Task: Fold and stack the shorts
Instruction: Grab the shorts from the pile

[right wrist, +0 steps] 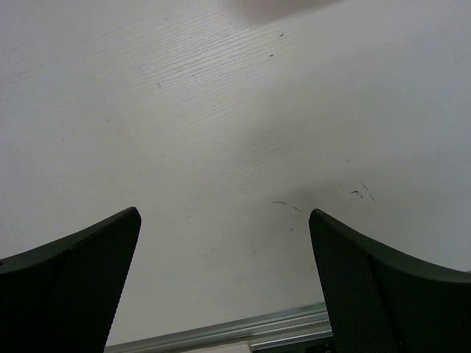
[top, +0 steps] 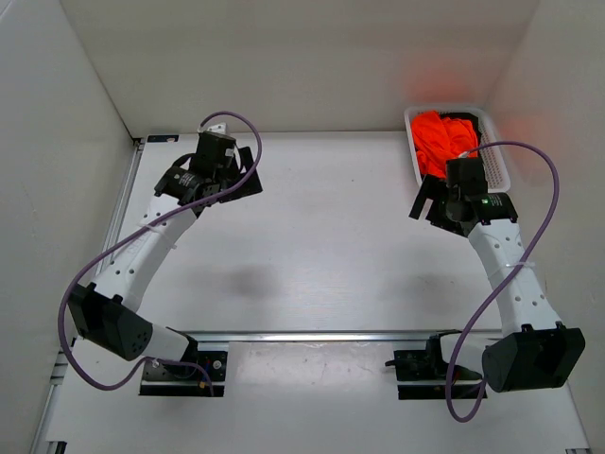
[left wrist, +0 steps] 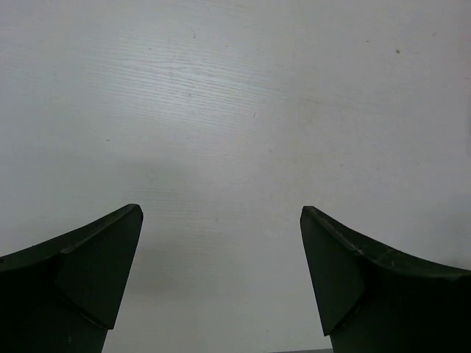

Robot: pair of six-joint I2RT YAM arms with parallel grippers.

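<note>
Both the left gripper (left wrist: pixel 221 213) and right gripper (right wrist: pixel 224 215) are hanging wide open, empty, so the right should be pinching crumpled orange-red shorts (top: pixel 438 140) from the white plastic basket (top: pixel 499 172).

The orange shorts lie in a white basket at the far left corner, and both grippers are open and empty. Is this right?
No: the top external view shows the basket with the shorts at the far right corner. The rest holds.
</note>
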